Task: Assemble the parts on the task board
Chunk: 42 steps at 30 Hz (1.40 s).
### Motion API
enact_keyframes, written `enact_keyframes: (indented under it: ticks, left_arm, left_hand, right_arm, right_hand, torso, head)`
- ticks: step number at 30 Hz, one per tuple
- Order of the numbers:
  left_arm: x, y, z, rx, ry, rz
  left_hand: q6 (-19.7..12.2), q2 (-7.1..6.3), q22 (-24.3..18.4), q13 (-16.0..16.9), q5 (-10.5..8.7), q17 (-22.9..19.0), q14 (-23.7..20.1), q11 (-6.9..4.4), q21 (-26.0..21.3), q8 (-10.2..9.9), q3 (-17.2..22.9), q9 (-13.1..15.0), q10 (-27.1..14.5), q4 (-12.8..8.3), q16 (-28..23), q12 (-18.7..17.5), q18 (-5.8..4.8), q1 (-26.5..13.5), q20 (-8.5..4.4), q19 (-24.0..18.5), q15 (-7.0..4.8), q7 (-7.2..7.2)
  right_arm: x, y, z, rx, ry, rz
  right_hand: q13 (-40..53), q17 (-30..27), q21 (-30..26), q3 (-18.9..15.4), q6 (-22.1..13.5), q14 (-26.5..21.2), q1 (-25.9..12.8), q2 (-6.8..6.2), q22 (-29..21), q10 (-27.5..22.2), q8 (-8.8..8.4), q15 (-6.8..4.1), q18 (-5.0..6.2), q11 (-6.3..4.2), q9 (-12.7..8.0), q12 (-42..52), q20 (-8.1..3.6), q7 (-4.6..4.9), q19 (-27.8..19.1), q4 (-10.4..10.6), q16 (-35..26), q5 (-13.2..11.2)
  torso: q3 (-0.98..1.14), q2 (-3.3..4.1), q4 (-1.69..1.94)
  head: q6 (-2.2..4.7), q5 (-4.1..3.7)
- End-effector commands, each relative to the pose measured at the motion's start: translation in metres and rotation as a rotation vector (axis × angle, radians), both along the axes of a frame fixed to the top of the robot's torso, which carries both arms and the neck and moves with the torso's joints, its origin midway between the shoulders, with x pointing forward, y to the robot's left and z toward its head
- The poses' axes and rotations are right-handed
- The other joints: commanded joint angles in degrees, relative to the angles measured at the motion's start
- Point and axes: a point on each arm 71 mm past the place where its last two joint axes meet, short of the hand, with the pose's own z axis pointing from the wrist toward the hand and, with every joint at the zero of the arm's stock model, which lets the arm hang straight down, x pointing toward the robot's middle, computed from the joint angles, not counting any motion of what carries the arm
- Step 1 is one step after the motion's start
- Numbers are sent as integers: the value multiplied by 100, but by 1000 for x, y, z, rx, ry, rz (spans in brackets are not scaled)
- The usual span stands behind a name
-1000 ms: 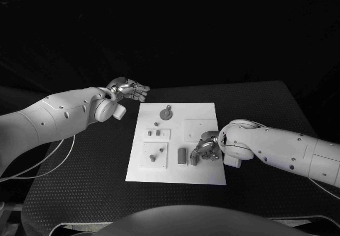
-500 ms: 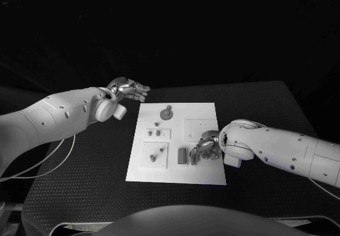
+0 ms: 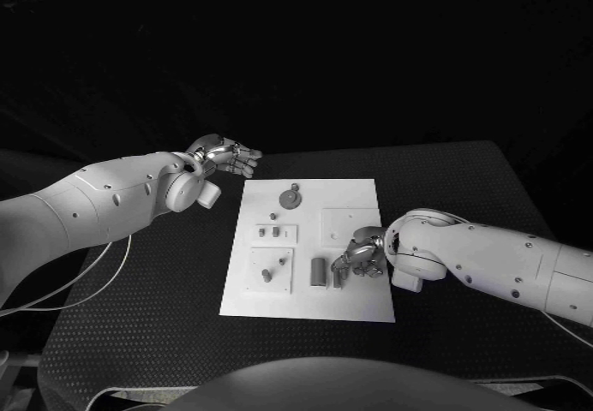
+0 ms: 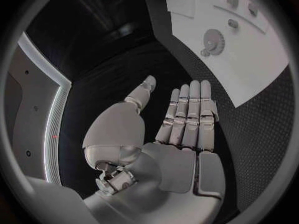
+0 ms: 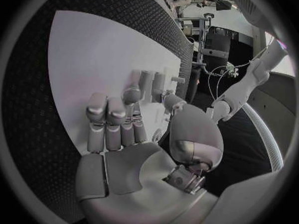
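Observation:
The white task board (image 3: 309, 295) lies mid-table. On it are a round grey part (image 3: 290, 199), two small parts (image 3: 273, 231), a peg (image 3: 267, 274) and a dark upright block (image 3: 318, 271). My right hand (image 3: 360, 256) hovers over the board's right side, fingers curled down beside a small grey part (image 3: 336, 277). In the right wrist view my right hand (image 5: 134, 134) bends its fingertips and thumb toward several upright parts (image 5: 152, 79) on the board (image 5: 87, 59); a grip cannot be made out. My left hand (image 3: 224, 157) hovers off the board's far left corner, fingers straight and empty (image 4: 187, 124).
Black textured table (image 3: 136, 317) surrounds the board on all sides. The left wrist view shows the board (image 4: 255, 59) with the round part (image 4: 214, 37) beyond the fingertips. A cable (image 3: 86, 278) hangs under my left arm.
My right hand has shifted slightly to the right and away from the dark block. The left arm and the parts have not moved.

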Motion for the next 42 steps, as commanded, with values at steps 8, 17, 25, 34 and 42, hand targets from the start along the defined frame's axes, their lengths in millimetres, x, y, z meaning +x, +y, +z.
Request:
enact_keyframes:
  ticks: [8, 17, 25, 34, 42]
  left_arm:
    - [-1, 1, 1, -3, -3, -9]
    - [-1, 2, 2, -3, -12, -9]
    - [-1, 2, 2, -4, -11, -10]
    - [-1, 2, 2, -4, -9, -13]
    - [-1, 2, 1, -4, -8, -13]
  left_hand:
    - [-34, -18, 9, -5, -4, 13, 34, 13, 22, -27, 36, -8, -30, -3, -32, 23, 118, -43, 3, -16, -5, 2]
    - [-29, -12, 11, -4, -4, 19, 40, 11, 24, -24, 42, -7, -26, -2, -33, 27, 119, -43, 2, -13, -7, 1]
    - [-25, -9, 13, -3, -4, 24, 44, 10, 26, -21, 46, -6, -22, -3, -34, 30, 120, -43, 1, -11, -8, -1]
    - [-24, -7, 15, -3, -4, 28, 46, 9, 27, -19, 48, -6, -22, -3, -35, 31, 120, -46, 1, -10, -9, -1]
    - [-22, -7, 16, -3, -4, 31, 46, 9, 27, -18, 49, -5, -22, -3, -38, 32, 120, -48, 1, -10, -9, -2]
  right_arm:
    - [-8, -4, 17, 36, -229, 156]
    - [-14, -5, 21, 54, -288, 183]
    - [-24, -2, 16, 44, -276, 214]
    - [-29, 2, 9, 6, -273, 226]
    - [-30, 4, 5, -8, -271, 211]
  right_hand:
    - [7, -19, -11, 0, -11, 24, 633, 10, 21, 6, 30, -40, 438, -8, 53, 74, -67, 4, 37, -404, -26, -16]
    - [37, -68, -17, -97, 145, 52, 1134, 231, 29, 136, 142, -28, 438, -56, 125, 190, -12, -49, 20, -870, -57, -10]
    - [48, -81, -18, -144, 210, 61, 1130, 245, 30, 153, 183, -26, 438, -75, 149, 218, 18, -70, 22, -900, -61, -6]
    - [67, -88, 2, -175, 393, 88, 1122, 274, 37, 226, 307, -26, 438, -149, 239, 278, 47, -149, 56, -896, -31, -1]
    - [102, -90, 28, -182, 531, 106, 1070, 278, 47, 321, 401, -22, 438, -208, 323, 354, 53, -211, 92, -832, 8, 0]
  torso:
    - [3, -2, -13]
    - [11, -5, -6]
    - [11, -4, -12]
    - [5, -3, -4]
    - [1, -1, -2]
  head:
    - [1, 22]
    - [1, 16]
    - [1, 4]
    - [1, -8]
    - [1, -11]
